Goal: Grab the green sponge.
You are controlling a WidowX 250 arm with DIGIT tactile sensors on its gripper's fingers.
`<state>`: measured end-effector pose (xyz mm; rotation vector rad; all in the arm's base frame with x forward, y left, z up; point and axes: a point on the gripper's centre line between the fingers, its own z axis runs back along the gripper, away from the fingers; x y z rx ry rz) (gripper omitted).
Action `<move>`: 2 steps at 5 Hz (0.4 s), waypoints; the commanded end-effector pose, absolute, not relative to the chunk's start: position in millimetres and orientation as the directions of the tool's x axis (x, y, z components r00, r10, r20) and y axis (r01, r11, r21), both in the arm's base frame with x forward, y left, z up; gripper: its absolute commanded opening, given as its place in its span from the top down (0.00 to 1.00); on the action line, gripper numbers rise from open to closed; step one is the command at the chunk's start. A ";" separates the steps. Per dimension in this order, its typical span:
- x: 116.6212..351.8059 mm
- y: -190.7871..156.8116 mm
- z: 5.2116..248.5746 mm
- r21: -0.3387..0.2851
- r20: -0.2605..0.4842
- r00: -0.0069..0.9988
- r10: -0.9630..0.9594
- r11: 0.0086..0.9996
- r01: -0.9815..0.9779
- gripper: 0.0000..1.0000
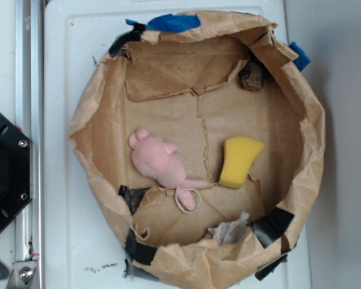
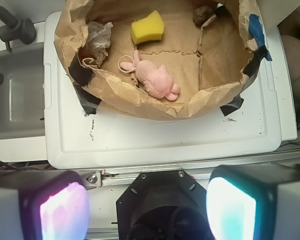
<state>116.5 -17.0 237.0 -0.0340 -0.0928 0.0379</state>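
Closest to us in the wrist view are the gripper (image 2: pixel 147 202) fingers (image 2: pixel 62 210), two blurry glowing pads spread wide apart with nothing between them, hanging over the black robot base (image 2: pixel 162 205) well back from everything else. Past that we've got the white surface (image 2: pixel 155 142), a plastic lid sort of thing with a few dark scuffs on it.

On top sits the brown paper basin (image 2: pixel 140 100), crumpled walls patched with black and blue tape. Just inside the near wall lies the pink plush toy (image 2: pixel 157 80), on its side with a looped tail. Further in, up near the far wall, we spot the green sponge (image 2: pixel 147 27), which honestly looks plain yellow, lying flat on the paper floor and not touching the plush. To its left there's a crumpled grey-white scrap (image 2: pixel 97 37) against the wall, and off to its right a dark brown lump (image 2: pixel 202 15) in the corner. Can't really tell what that lump is.
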 end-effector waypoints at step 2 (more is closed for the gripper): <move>151.4 -19.2 241.1 -0.056 0.098 0.990 0.098 0.994 -0.093 0.00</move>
